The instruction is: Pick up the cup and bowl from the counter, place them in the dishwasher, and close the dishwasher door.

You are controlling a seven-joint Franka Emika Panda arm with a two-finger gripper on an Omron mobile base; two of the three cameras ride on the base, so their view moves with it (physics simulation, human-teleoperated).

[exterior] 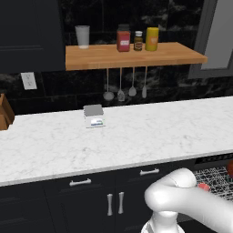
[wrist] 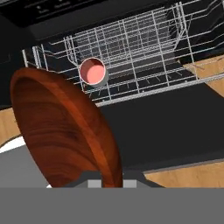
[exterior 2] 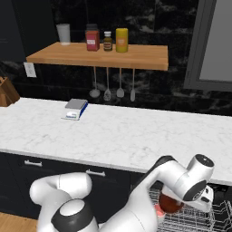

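hand view, gripper (wrist: 109, 181) prob. clamped on wooden bowl (wrist: 61, 127) rim, cup (wrist: 92, 71) in dishwasher rack (wrist: 144, 48)

Reddish-brown wood-grain bowl (wrist: 61, 131), pink-lined grey cup (wrist: 92, 71), silvery wire rack (wrist: 144, 48).

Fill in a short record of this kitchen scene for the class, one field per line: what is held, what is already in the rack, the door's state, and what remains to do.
Held item: brown wooden bowl, its rim gripped in the fingers, above the open dishwasher
Rack contents: pink-lined cup, upright in the wire rack
Dishwasher door: open, lying flat
Counter: scale on the marble counter
Remaining: lower bowl into rack, release, close door
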